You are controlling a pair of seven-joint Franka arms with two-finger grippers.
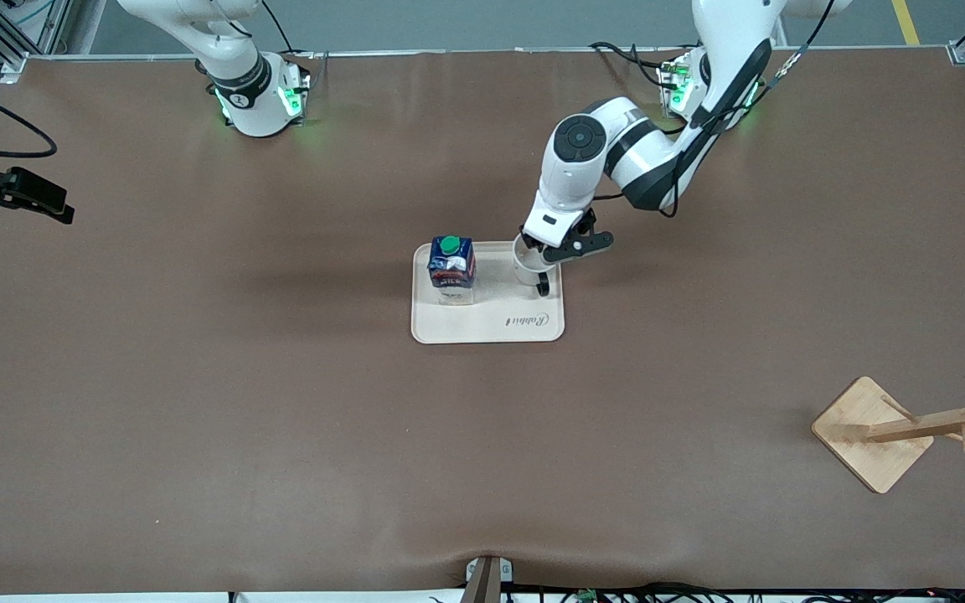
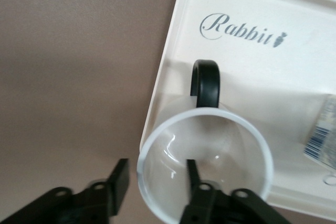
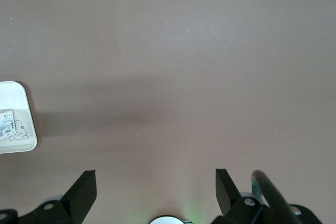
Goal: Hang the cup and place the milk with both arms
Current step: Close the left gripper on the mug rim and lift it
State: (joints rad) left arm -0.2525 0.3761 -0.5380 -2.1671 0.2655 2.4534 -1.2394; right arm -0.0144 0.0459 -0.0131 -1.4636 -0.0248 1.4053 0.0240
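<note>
The white cup (image 1: 526, 261) stands upright on the cream tray (image 1: 491, 328), its black handle (image 2: 206, 81) toward the tray's "Rabbit" print. My left gripper (image 1: 535, 266) is down at the cup and open. One finger (image 2: 119, 182) is outside the rim and the other (image 2: 193, 174) is inside the cup (image 2: 210, 145), with a small gap to the wall. The dark blue milk (image 1: 451, 268) with its green cap stands on the same tray, beside the cup toward the right arm's end. My right gripper (image 3: 156, 187) is open and empty over bare table, and that arm waits.
A wooden cup rack (image 1: 910, 425) with pegs stands on its square base near the left arm's end of the table, nearer the front camera than the tray. Brown table mat (image 1: 281, 419) surrounds the tray. A tray corner (image 3: 23, 140) shows in the right wrist view.
</note>
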